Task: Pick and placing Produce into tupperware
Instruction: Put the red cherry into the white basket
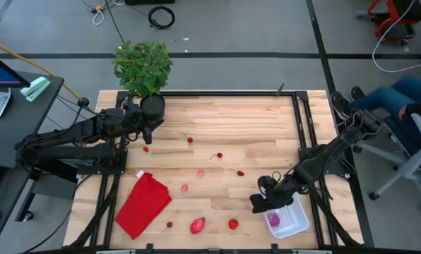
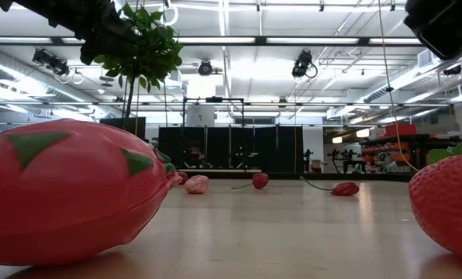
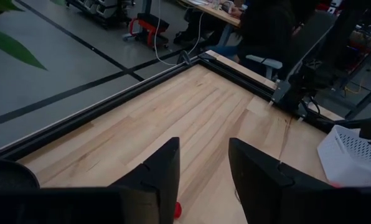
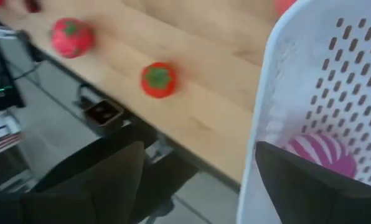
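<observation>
The white perforated tupperware point(image 1: 289, 220) stands at the table's near right, with a pink-and-white striped ball point(image 4: 322, 155) inside. My right gripper point(image 1: 262, 200) is open at its left wall point(image 4: 279, 118); in the right wrist view point(image 4: 198, 186) one finger overlaps the container. Small red and pink toy fruits lie on the wood: a pink dragon fruit point(image 1: 197, 225), a strawberry point(image 1: 233, 224), and cherries point(image 1: 217, 156) among them. My left gripper point(image 1: 145, 131) is open and empty at the far left, above a red bit point(image 3: 177, 210). My right gripper is above and just left of the tupperware's far left corner, slanting down. Neither finger touches the ball, and the outer one is clear of the wall, but I cannot tell whether the inner finger touches the wall.
A potted plant point(image 1: 143, 67) stands at the table's far left corner beside my left gripper. A folded red cloth point(image 1: 143, 203) lies at the near left. A black frame point(image 1: 228, 94) runs round the table. A person sits beyond the right edge point(image 1: 415, 99).
</observation>
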